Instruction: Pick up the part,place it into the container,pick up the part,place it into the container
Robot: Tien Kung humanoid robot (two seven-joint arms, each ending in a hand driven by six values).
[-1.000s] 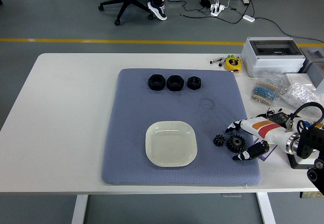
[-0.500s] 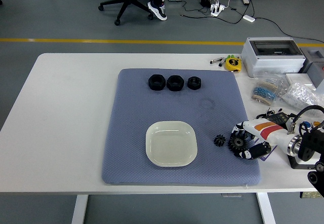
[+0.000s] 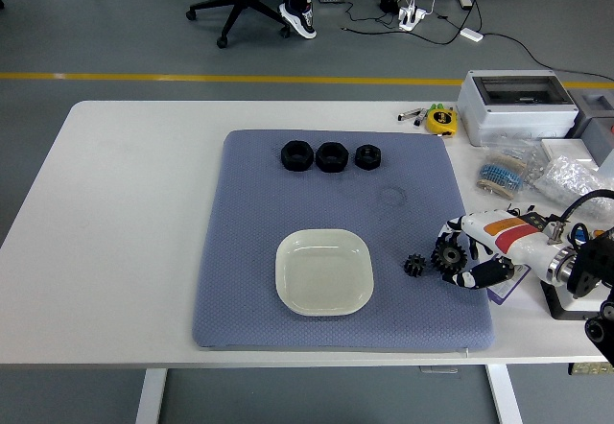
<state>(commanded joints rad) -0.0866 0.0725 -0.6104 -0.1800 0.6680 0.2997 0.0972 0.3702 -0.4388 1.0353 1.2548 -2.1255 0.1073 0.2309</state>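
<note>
Since the camera is sitting high on the robot's side, we're looking down over the whole white table [image 3: 134, 213], though its legs are mostly getting cut off at the bottom edge. Covering the middle of it we're seeing a blue-grey mat [image 3: 288, 194], and near the mat's front a shallow cream dish [image 3: 324, 271] is sitting with nothing in it.

Over on the right edge of the table a grey-white box [image 3: 518, 106] is standing, with crinkly clear bags [image 3: 537, 173] just in front of it; what's inside those is too small for us to make out. A yellow tape measure [image 3: 441, 120] is lying beside the box with a couple of pens.

The right hand [image 3: 472, 251] is coming in from the lower right, white with an orange and red stripe, and the arm behind it is getting chopped off by the picture's edge. Its fingers are curling around a black gear [image 3: 447, 254], thumb under and the others over, so we're only catching part of the gear's teeth; whether it's off the mat we can't tell. Just to the left a smaller black gear [image 3: 414, 266] is lying loose on the mat, between the hand and the dish.

At the mat's far end three black nuts [image 3: 331, 156] are lining up in a row.
</note>
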